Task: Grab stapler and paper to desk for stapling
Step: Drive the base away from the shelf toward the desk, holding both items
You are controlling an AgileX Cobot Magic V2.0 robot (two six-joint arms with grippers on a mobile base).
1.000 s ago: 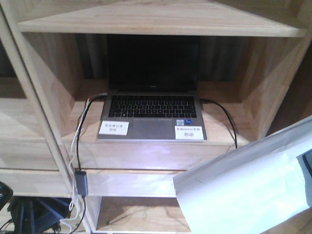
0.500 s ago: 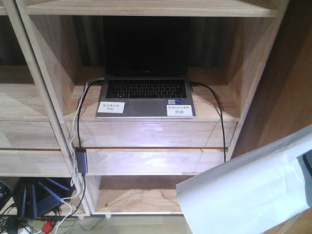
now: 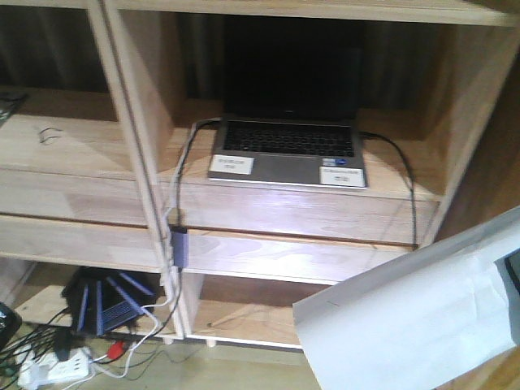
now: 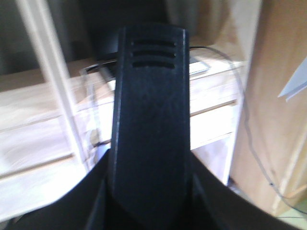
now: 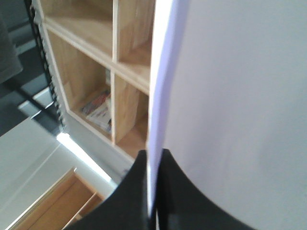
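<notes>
Right claw (image 5: 152,191) pinches a large plain white paper sheet (image 5: 230,96); left claw (image 4: 148,203) seemingly clamps a small black plastic stapler (image 4: 148,96).
Edge grips likely keep both free for carrying. Beyond: light-wood shelf unit (image 3: 130,122) with open grey laptop (image 3: 288,154); desk unseen.

Laptop (image 3: 286,122), cables (image 3: 413,203) in the middle bay (image 3: 301,213) — paper (image 3: 414,317) (tilted) across lower right

Paper (image 3: 406,325) lower right; laptop (image 3: 286,150) on shelf (image 3: 81,158)
</notes>
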